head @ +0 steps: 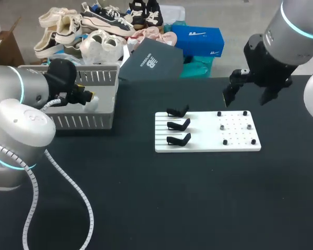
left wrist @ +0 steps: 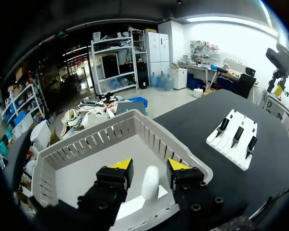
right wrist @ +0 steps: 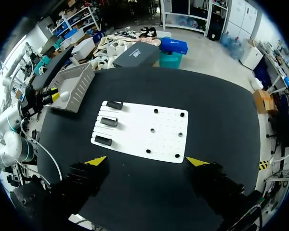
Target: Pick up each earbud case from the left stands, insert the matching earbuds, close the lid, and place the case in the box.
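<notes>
The left gripper hangs over the inside of a grey slatted plastic box. Its yellow-tipped fingers are apart. Between them is a white oval earbud case, just let go in the air above the box floor, with a narrow gap showing on either side, so the fingers do not clamp it. Beyond the box wall and off to the gripper's side, on the black table, lies a white flat board carrying three black stands in a row.

The right gripper is high above the table with its fingers spread wide and nothing between them. Just ahead of it lies the same white flat board, with the three black stands along one edge and small dark pegs dotted over the other half. The grey box sits farther off, past the stands.
</notes>
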You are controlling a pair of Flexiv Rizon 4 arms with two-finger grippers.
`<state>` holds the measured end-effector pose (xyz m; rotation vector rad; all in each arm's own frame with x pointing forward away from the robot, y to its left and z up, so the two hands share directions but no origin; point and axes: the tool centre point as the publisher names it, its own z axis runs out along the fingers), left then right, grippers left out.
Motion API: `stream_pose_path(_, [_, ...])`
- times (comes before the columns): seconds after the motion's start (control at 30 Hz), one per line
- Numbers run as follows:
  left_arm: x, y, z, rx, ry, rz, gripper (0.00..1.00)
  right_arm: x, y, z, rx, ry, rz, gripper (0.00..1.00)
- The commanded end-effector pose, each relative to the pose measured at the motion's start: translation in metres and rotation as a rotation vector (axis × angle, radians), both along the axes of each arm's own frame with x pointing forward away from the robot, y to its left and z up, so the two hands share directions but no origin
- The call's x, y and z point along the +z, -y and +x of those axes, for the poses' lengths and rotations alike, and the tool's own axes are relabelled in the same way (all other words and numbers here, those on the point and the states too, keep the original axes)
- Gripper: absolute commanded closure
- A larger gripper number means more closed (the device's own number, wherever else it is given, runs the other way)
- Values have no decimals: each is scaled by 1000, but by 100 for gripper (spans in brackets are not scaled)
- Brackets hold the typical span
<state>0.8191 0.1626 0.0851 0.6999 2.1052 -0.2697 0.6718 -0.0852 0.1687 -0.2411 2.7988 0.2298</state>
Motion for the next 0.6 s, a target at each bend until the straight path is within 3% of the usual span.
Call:
stream_pose_path(0.03, [1,3,11,1,-13,13,0,0,1,-3,-3,7,0,0])
stream_pose_path(0.2, [15,17,2,-31,27,12,0,0,1,-3,-3,7,0,0])
stream_pose_path(0.37, [28,53,-24,-126,40,-45,0,0,1,-3,-3,7,0,0])
stream_pose_path(0.6, [32,93,-64,-248,-15,-136,0,0,1,-3,-3,7,0,0])
